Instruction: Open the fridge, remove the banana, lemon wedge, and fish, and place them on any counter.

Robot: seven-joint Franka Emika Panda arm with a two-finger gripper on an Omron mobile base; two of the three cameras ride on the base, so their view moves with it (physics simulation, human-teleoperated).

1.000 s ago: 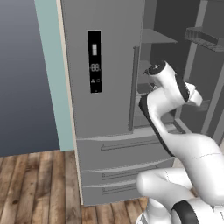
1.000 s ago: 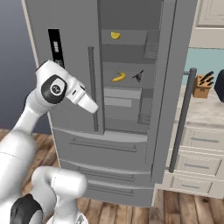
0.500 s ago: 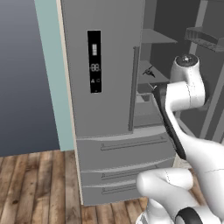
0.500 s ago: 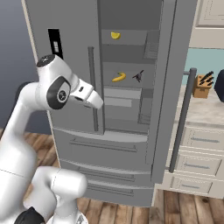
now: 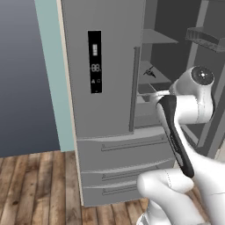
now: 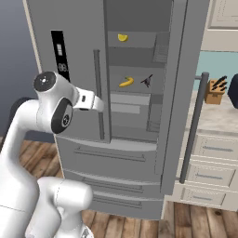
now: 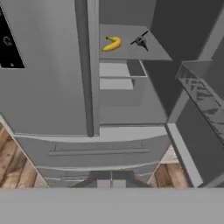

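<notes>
One fridge (image 6: 83,93) door stands open on the right side, left door shut. Pincer (image 7: 111,180) tips together, holding nothing, pointed at the fridge's lower front. Banana (image 7: 112,44) and fish (image 7: 140,41) lie side by side on a shelf up ahead of the pincer, well apart from it. Lemon wedge (image 6: 122,37) sits on the shelf above those. Counter (image 6: 218,121) is off to the pincer's right, past the open door.

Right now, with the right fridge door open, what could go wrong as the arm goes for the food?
The gripper is shut, so it may knock the banana instead of grasping it. The fish lies close beside the banana and could get shoved. The closed left door's handle stands near the arm's path.
</notes>
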